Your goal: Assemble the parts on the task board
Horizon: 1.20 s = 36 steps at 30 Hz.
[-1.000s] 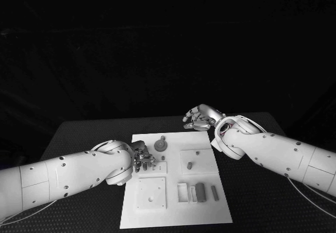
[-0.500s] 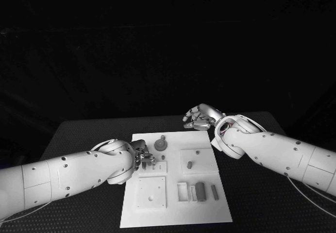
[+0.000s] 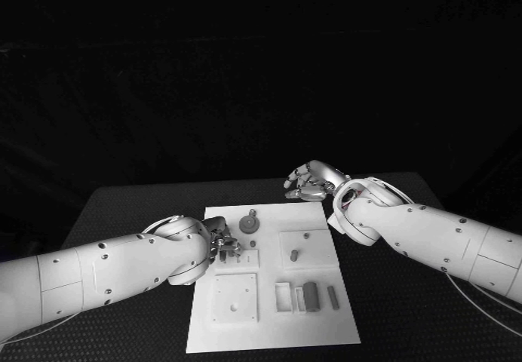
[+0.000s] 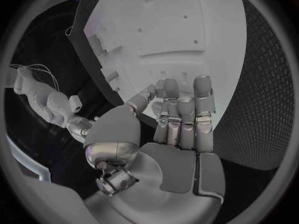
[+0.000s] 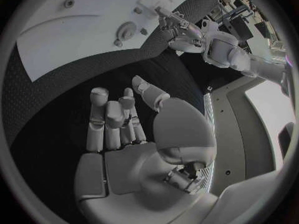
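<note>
The task board lies in the middle of the black table, its long side running from near to far. Most of the assembly looks undone — several grey parts lie loose in a row at the board's near right, a round part sits at the far end, and a small peg stands on the raised square plate at right. The left hand hovers low over the board's left edge beside a small square plate; its fingers are curled in, most likely gripping a small part. The right hand hangs above the table just past the board's far right corner, fingers loosely bent and empty. Beyond the mesh-textured tabletop the room is dark — nothing else can be made out.
</note>
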Each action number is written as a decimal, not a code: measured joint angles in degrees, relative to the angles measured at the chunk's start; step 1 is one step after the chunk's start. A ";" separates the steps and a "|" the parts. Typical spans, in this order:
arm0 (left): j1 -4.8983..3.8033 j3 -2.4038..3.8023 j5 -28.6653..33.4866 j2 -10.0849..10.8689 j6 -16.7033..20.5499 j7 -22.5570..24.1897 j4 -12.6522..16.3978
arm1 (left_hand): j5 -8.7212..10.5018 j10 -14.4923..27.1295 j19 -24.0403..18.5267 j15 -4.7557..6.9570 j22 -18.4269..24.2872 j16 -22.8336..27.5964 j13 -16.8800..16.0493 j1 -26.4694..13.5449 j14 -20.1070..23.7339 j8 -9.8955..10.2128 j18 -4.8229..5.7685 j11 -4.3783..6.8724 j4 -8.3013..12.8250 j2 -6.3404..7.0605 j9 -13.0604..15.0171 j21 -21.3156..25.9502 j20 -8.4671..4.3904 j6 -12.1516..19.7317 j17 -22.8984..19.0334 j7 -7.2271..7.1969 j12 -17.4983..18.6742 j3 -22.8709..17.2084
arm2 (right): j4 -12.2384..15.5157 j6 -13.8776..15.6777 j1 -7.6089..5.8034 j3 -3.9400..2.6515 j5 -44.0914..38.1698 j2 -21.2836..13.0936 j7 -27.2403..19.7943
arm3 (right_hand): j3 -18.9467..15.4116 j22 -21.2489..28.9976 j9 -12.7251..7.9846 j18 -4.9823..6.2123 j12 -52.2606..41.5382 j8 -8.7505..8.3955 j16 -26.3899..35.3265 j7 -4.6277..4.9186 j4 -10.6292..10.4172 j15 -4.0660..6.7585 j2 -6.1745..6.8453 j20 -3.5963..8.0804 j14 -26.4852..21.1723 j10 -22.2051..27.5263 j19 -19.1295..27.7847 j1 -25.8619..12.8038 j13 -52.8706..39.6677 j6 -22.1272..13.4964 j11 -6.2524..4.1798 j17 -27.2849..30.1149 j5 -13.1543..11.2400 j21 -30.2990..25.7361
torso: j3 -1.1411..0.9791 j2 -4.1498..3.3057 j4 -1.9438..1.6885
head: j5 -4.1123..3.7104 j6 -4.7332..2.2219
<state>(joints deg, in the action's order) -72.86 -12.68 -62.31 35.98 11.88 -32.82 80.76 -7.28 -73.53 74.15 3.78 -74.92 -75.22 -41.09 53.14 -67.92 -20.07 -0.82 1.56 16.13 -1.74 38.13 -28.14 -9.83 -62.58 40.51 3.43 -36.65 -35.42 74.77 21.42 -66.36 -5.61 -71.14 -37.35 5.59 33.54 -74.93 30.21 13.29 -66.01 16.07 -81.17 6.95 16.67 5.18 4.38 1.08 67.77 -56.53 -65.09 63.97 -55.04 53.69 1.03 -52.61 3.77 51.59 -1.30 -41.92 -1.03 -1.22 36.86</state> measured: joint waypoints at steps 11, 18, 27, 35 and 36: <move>0.03 -0.64 0.15 -0.25 -0.32 -0.30 -0.25 | -0.33 -0.21 0.30 0.10 0.01 -0.41 -0.38 0.00 -0.27 -0.08 0.00 0.01 0.04 0.00 0.00 -0.09 -0.10 -0.06 -0.06 -0.07 -0.62 0.12 | -0.05 -0.16 0.00 0.00 0.00 0.01 0.00 | 0.00 0.00 0.00 0.00 0.00 0.00 0.00 0.00 0.00 0.00 0.00 0.00 0.00 0.00 0.00 0.00 -0.01 0.01 0.00 0.00 0.00 0.00 | 0.00 0.00 -0.03 | -0.07 0.20; 0.03 -0.71 0.18 -0.30 -0.46 -0.39 -0.39 | -0.53 -0.24 0.33 0.10 0.01 -0.67 -0.52 0.00 -0.28 -0.06 0.00 0.00 -0.13 0.00 0.00 -0.32 -0.12 -0.10 -0.06 -0.10 -0.62 0.12 | -0.07 -0.25 0.00 0.00 0.00 -0.01 0.00 | 0.00 0.00 0.00 0.00 0.00 0.00 0.00 -0.01 0.00 -0.01 0.00 0.00 0.01 0.00 0.00 0.00 -0.01 0.01 0.00 0.00 0.00 0.00 | 0.02 -0.01 -0.04 | -0.15 0.26; 0.03 -0.73 0.22 -0.31 -0.58 -0.39 -0.25 | -0.54 -0.42 0.42 0.10 0.02 -0.67 -0.58 0.00 -0.30 -0.08 0.00 0.00 -0.11 0.00 0.00 -0.32 -0.19 -0.18 -0.06 -0.18 -0.84 0.10 | -0.08 -0.32 0.00 0.00 0.00 0.01 0.00 | 0.00 0.00 0.00 0.00 0.00 0.00 0.00 -0.02 0.00 -0.08 0.00 0.00 0.08 0.00 0.00 0.00 -0.01 0.02 0.00 0.00 0.00 0.00 | 0.03 -0.01 -0.04 | -0.21 0.35; 0.08 -0.76 0.32 -0.26 -0.73 -0.39 0.11 | -0.54 -0.45 0.43 0.10 0.02 -0.89 -0.64 0.00 -0.30 -0.17 0.00 -0.01 -0.11 0.00 0.00 -0.32 -0.19 -0.18 -0.11 -0.18 -0.83 0.10 | -0.13 -0.38 0.00 0.00 0.00 0.03 0.00 | 0.00 0.00 0.00 0.01 0.00 0.00 0.00 -0.04 0.00 -0.08 0.00 0.00 0.09 0.00 0.00 0.00 -0.01 0.05 0.00 0.00 0.00 0.00 | 0.04 -0.02 -0.03 | -0.26 0.39; 0.09 -0.78 0.34 -0.26 -0.75 -0.39 0.14 | -0.54 -0.46 0.43 0.10 0.02 -0.89 -0.64 -0.13 -0.31 -0.17 0.00 -0.01 -0.11 -0.13 0.00 -0.32 -0.19 -0.18 -0.11 -0.18 -0.83 0.10 | -0.14 -0.39 0.00 0.00 0.00 0.05 0.00 | 0.00 0.00 0.00 0.00 0.00 0.00 0.00 0.02 0.00 -0.08 0.00 0.00 0.09 0.00 0.00 0.00 -0.01 -0.02 0.00 0.00 0.00 0.00 | 0.04 -0.01 -0.04 | -0.26 0.38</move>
<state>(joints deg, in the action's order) -72.77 -13.47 -61.97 35.72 11.13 -33.21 80.90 -7.82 -73.99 74.58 3.88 -74.90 -76.11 -41.74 53.01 -68.22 -20.24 -0.82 1.55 16.02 -1.87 38.13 -28.45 -10.02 -62.75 40.40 3.25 -37.48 -35.32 74.63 21.03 -66.36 -5.61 -71.14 -37.30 5.60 33.54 -74.93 30.21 13.29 -66.01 16.07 -81.17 6.97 16.67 5.10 4.38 1.08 67.85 -56.53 -65.10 63.97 -55.05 53.67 1.03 -52.61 3.77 51.59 -1.26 -41.93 -1.07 -1.48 37.24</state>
